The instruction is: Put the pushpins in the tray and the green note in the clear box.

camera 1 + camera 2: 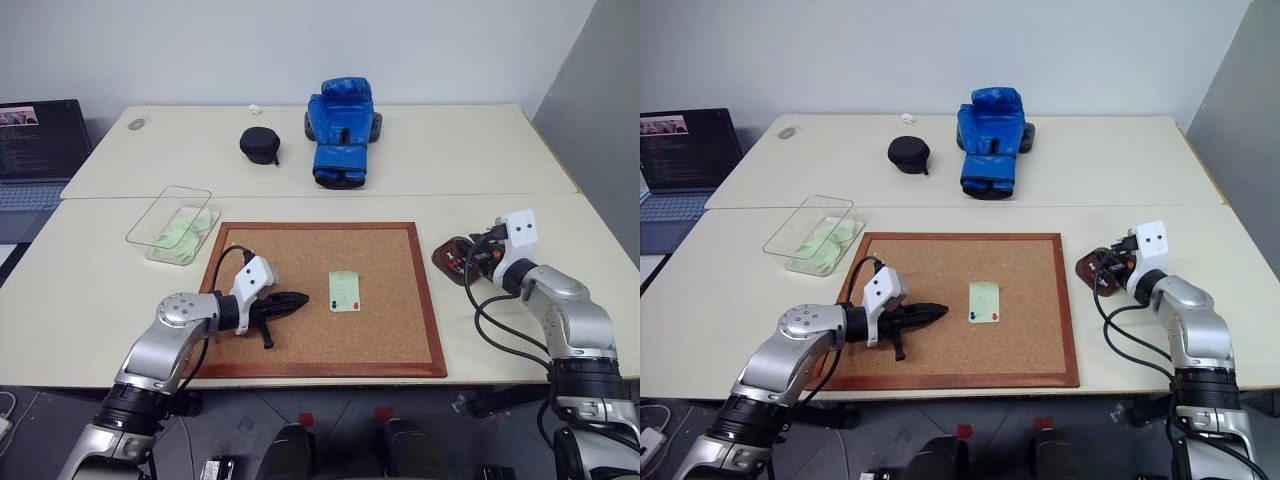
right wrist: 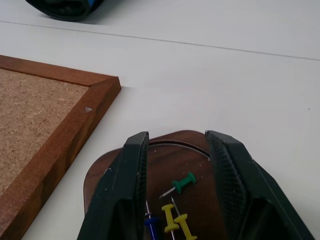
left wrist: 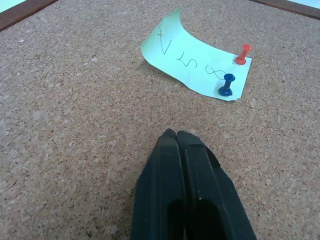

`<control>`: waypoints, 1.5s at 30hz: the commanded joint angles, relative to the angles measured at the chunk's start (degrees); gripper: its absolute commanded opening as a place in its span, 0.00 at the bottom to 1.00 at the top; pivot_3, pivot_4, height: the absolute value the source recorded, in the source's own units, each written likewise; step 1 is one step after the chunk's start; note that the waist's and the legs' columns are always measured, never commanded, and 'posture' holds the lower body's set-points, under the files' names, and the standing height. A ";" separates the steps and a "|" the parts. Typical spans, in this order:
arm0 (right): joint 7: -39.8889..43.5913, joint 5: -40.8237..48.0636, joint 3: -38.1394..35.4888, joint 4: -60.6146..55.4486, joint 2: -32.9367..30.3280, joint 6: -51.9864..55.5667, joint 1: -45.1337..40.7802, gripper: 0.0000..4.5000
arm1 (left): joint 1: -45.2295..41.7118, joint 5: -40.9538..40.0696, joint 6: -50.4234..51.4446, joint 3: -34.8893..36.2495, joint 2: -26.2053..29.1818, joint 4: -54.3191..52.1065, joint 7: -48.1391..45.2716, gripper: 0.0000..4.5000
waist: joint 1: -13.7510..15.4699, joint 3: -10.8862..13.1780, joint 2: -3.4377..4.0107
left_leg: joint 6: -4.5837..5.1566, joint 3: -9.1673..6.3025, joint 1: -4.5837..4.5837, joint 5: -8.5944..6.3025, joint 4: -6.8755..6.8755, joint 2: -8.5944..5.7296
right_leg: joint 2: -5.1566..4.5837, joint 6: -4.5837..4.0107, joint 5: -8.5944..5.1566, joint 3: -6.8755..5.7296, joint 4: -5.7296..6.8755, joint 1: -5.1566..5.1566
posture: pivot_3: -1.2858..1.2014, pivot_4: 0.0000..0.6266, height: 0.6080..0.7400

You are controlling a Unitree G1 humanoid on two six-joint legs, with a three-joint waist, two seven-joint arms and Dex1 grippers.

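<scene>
Two pushpins point(image 3: 226, 84) on green note point(image 3: 192, 62)

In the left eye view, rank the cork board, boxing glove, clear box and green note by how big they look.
1. Cork board
2. Boxing glove
3. Clear box
4. Green note

Green note point(image 3: 192, 62) with handwritten marks, possibly "2 5 8", pinned on cork board point(image 3: 75, 125)
</scene>
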 commanded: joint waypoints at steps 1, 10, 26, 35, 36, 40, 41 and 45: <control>12.94 5.75 3.03 -10.94 -3.96 -1.33 2.86 0.42 | 0.97 1.73 0.91 -1.52 0.43 1.73 -0.29 0.00 | 0.04 0.00 0.01 | 0.00 -0.01 -0.01 0.00 0.00 0.00 | 0.00 0.00 0.00 -0.01 0.00 0.00 | 0.52 0.24 1.00; 27.63 8.71 15.86 -24.46 -5.96 -5.31 9.10 0.42 | -0.03 1.89 1.07 -1.41 0.40 2.53 -0.64 0.00 | 0.02 -0.01 -0.03 | 0.01 -0.13 0.00 0.00 0.02 0.02 | 0.03 0.02 -0.01 -0.08 -0.06 0.06 | 0.52 0.24 1.00; 28.24 -1.13 26.31 -5.57 4.28 -20.27 1.75 0.42 | 0.32 1.90 1.30 -1.49 1.37 1.92 -1.30 0.00 | 0.00 0.00 -0.03 | -0.01 -0.30 0.06 0.00 -0.01 0.03 | 0.05 0.04 0.01 -0.09 -0.04 0.04 | 0.52 0.24 1.00; 29.15 -3.32 27.81 0.13 6.27 -23.06 0.07 0.42 | 0.89 1.84 1.34 -1.42 1.50 1.30 -1.11 0.00 | -0.01 0.00 -0.03 | -0.01 -0.29 0.06 0.00 -0.01 0.04 | 0.05 0.04 0.01 -0.06 -0.03 0.03 | 0.52 0.24 1.00; 29.29 -3.52 27.84 0.78 6.46 -23.39 -0.05 0.42 | 0.96 1.85 1.34 -1.45 1.50 1.18 -1.10 0.00 | -0.01 0.00 -0.03 | -0.01 -0.30 0.06 0.00 -0.01 0.03 | 0.05 0.04 0.01 -0.06 -0.03 0.03 | 0.52 0.24 1.00; 30.01 -3.56 27.75 2.37 6.73 -23.88 -0.58 0.42 | 0.86 1.86 1.42 -1.55 1.50 0.98 -1.15 0.00 | -0.02 0.00 -0.03 | -0.01 -0.30 0.07 0.00 -0.01 0.03 | 0.05 0.04 0.01 -0.07 -0.02 0.03 | 0.52 0.24 1.00; 30.20 -3.47 27.73 2.60 6.73 -23.94 -0.64 0.42 | 0.87 1.87 1.40 -1.55 1.53 0.96 -1.18 0.00 | -0.02 0.00 -0.03 | -0.01 -0.30 0.07 0.00 -0.01 0.03 | 0.05 0.04 0.01 -0.06 -0.02 0.03 | 0.52 0.24 1.00; 30.56 -3.41 27.47 3.26 6.77 -24.24 -0.76 0.28 | 1.02 1.87 1.36 -1.52 1.67 0.87 -1.27 0.00 | -0.02 -0.01 -0.03 | -0.01 -0.31 0.07 0.00 -0.01 0.03 | 0.05 0.04 0.01 -0.06 -0.02 0.03 | 0.52 0.24 1.00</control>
